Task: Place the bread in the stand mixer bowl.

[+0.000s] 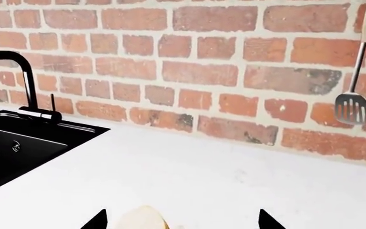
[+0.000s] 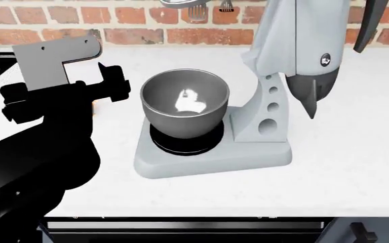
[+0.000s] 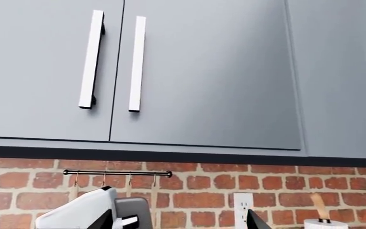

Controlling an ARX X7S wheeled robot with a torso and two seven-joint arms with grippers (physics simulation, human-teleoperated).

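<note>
The bread, a small golden-tan chunk, lies on the white counter between my left gripper's wide-open fingers, nearer one fingertip. In the head view my black left arm hides the bread; it sits left of the stand mixer bowl. The bowl is dark grey, shiny inside and empty, and stands on the light-grey mixer's base. My right gripper is open and empty, raised high and facing the wall cabinets.
The mixer's tilted head hangs above and right of the bowl. A black sink with a faucet is beside the bread. A spatula hangs on the brick wall. An outlet and grey cabinets show.
</note>
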